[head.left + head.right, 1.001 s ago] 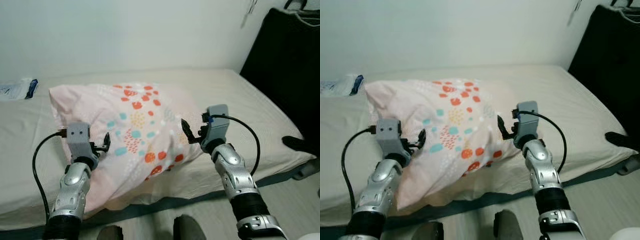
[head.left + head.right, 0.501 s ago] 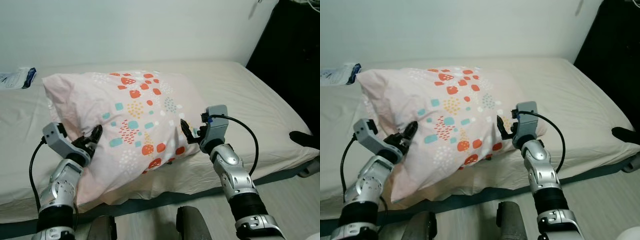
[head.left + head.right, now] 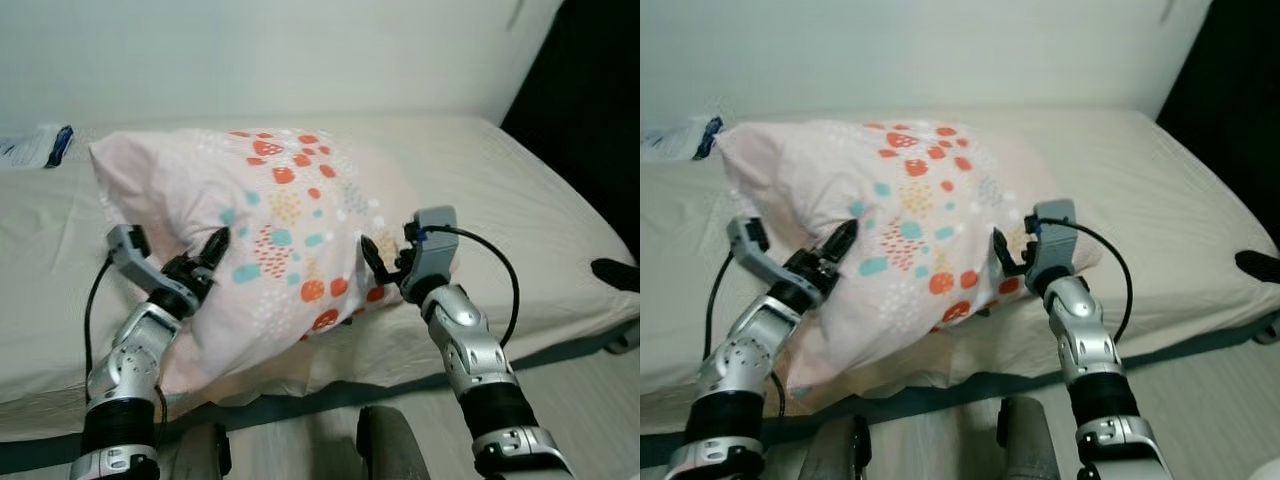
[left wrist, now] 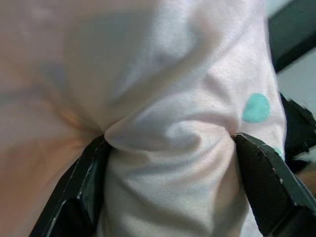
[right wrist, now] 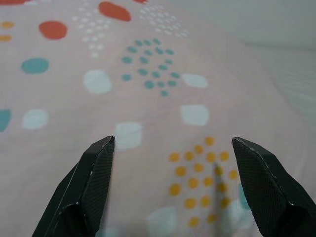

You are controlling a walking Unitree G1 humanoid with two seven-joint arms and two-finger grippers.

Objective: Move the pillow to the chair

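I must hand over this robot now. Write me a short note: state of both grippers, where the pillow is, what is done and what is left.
Left gripper: open, fingers pressed into the pillow at its left side.
Right gripper: open, fingers against the pillow's right side, nothing clamped.
Pillow: on the bed, near its front edge, between both arms.
Done: left gripper brought to the pillow.
Left: secure both sides, lift, carry to the chair, set it down.

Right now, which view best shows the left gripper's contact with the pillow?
Left wrist view: both fingers press into the pillow wide open, cloth bulging between them. The eye views show the left gripper against the pillow's side, contact unclear.
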